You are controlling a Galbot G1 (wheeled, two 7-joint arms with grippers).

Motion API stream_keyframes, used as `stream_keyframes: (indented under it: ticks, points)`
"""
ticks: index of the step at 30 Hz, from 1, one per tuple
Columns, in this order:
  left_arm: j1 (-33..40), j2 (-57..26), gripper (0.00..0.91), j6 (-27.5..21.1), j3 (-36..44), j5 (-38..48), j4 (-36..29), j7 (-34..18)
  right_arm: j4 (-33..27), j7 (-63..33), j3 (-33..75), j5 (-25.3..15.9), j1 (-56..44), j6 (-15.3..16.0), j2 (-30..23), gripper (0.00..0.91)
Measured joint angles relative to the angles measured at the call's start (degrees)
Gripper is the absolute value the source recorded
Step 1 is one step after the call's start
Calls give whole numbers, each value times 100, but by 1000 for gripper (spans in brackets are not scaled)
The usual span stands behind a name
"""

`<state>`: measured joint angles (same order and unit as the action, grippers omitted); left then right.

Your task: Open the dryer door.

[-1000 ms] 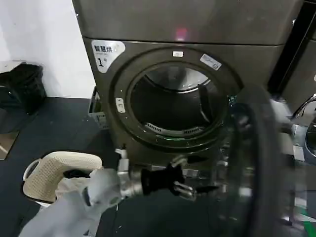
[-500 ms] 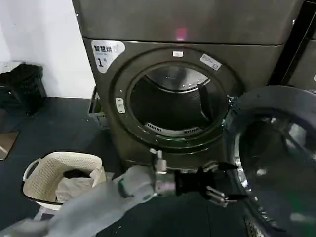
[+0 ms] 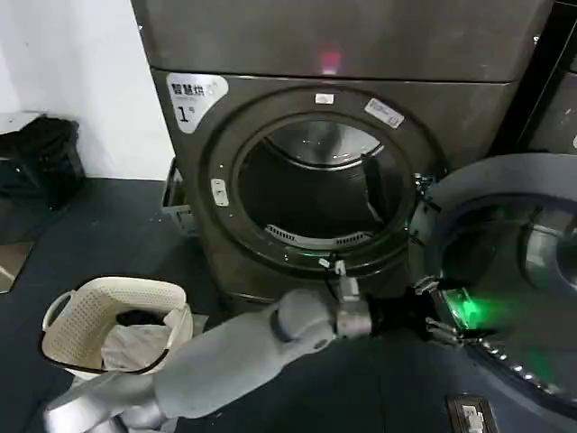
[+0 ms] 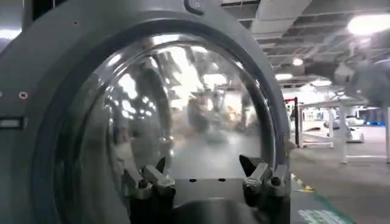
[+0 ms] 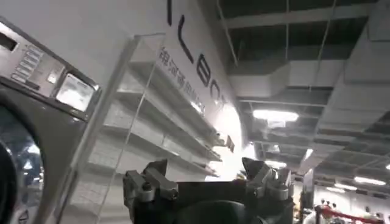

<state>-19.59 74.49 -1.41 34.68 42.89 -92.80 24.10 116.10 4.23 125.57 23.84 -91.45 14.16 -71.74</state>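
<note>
Swinging wide to the right of the drum opening (image 3: 315,194), the dryer door (image 3: 518,271) shows its dark inner face; the left pincer (image 3: 444,317), fingers apart, sits at its inner rim; the right pincer (image 5: 207,179) hangs open, pointing upward.

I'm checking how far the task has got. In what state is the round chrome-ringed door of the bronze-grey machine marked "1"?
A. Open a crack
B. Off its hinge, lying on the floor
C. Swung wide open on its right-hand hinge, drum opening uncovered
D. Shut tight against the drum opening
C: the round chrome-ringed dryer door hangs swung out to the right, its dark grey inner face showing, with the left gripper against it and the drum opening fully uncovered.
</note>
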Motion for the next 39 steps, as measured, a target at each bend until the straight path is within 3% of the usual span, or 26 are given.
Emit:
stream_keyframes:
  ticks: [26, 35, 39]
  points:
    - [256, 948, 907, 34, -53, -323, 1000, -547, -40, 10, 97, -31, -52, -70, 2, 907]
    - [252, 415, 907, 1199, -222, -146, 749, -945, -180, -59, 127, -37, 36, -190, 132, 907]
    - [194, -178, 907, 1656, -311, -25, 450, -983, -259, -92, 199, -278, 85, -474, 225, 907]
